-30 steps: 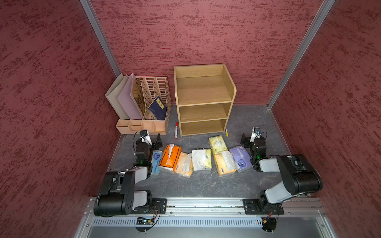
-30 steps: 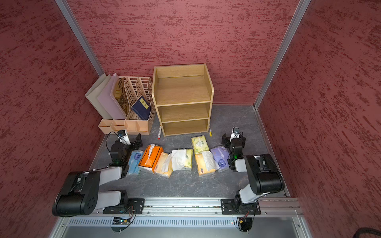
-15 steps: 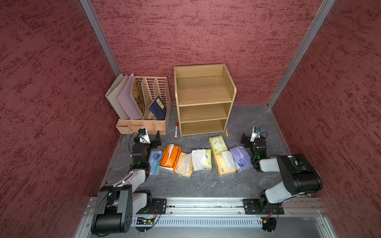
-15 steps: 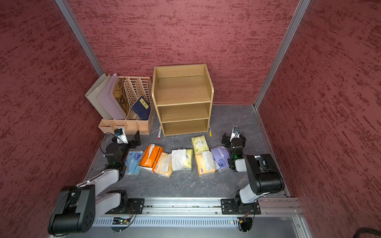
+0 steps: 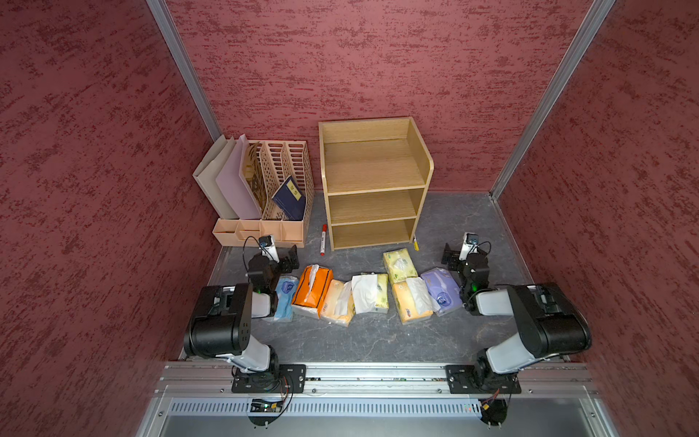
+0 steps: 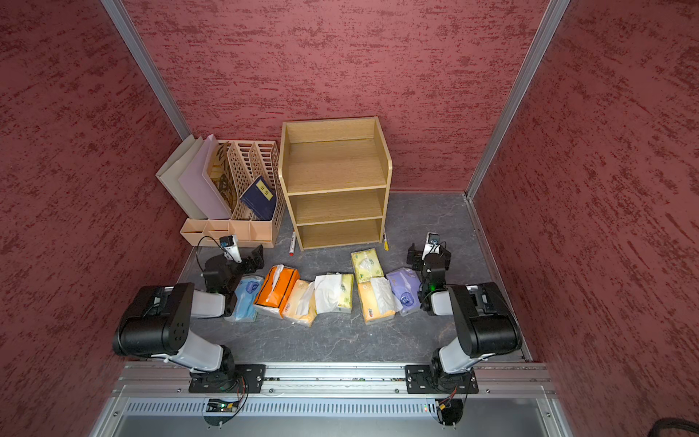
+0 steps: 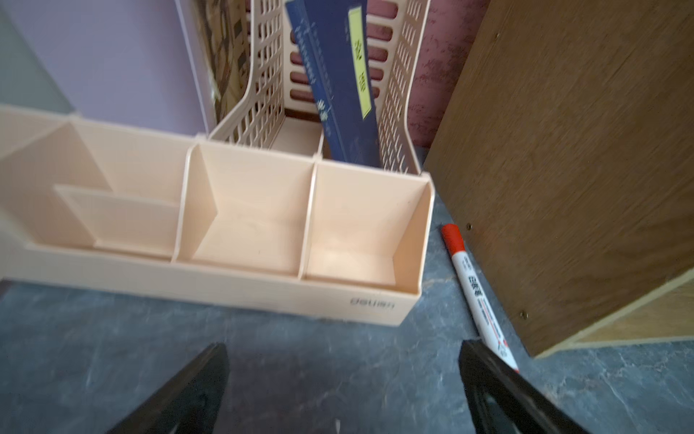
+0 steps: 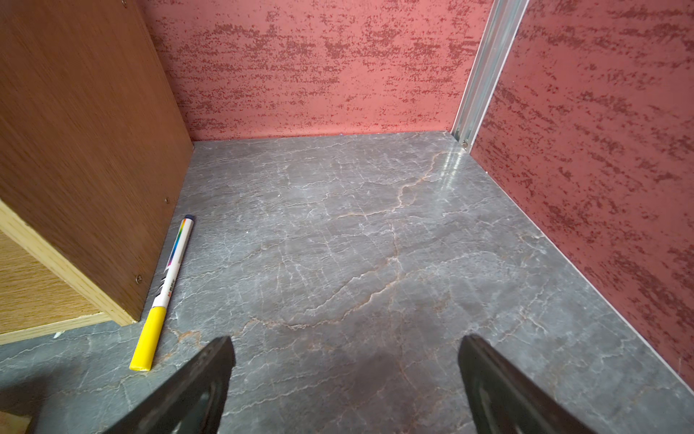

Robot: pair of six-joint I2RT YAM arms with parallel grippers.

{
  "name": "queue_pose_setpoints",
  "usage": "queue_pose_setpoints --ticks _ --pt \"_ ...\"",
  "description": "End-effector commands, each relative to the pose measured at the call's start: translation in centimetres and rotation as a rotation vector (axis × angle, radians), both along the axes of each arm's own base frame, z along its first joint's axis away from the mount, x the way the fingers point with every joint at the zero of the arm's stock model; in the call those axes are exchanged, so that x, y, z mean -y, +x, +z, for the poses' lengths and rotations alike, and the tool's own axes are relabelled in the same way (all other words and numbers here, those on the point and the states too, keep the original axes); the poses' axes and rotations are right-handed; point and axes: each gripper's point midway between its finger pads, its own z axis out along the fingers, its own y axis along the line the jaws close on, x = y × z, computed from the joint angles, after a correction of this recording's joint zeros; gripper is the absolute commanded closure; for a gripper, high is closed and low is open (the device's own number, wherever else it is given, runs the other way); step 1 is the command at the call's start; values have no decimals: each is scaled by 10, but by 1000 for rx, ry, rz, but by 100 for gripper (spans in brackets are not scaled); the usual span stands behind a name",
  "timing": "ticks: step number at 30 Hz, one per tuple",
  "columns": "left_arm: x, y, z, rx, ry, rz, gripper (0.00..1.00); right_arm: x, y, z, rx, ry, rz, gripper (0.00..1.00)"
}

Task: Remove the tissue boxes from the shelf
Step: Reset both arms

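Change over the last second: only the left arm's elbow moves, dipping toward the rail and folding back up. The left claw (image 7: 343,347) stays in much the same spot, jaws wide and empty, over bare bench (image 8: 338,225) in front of the file organizer (image 7: 225,285). The right claw (image 8: 345,341) is unmoved, also wide, with nothing between the jaws. No pack has shifted. The shelf (image 5: 372,166) shows all three tiers bare in both top views, so the removal reads as finished and the arms as parking. The seven tissue packs (image 5: 380,291) lie in a loose row on the bench, in front of the shelf and between the arms, from the light blue pack (image 5: 284,295) just beside the left arm to the lilac pack (image 5: 440,289) beside the right. The packs are soft film-wrapped bricks, several with crumpled white tissue pulled from the slot, and probably squash under a pinch. The shelf is pale oak-grain board with a solid back and rounded side panels. The bench is a grey marble-look sheet, faintly glossy. The organizer is beige plastic with slotted dividers. A red marker (image 7: 475,289) and a yellow-capped pen (image 8: 165,285) lie against the shelf's sides.
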Motion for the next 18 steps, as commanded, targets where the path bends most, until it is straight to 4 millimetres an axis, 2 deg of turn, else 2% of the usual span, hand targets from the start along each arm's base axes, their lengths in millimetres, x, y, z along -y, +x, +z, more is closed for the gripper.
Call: queue_pose_setpoints --ticks 1,18 --pt "9 7 4 -8 64 -19 0 0 6 13 44 0 6 2" --pt "10 6 4 -2 79 -9 0 0 7 13 45 0 6 2"
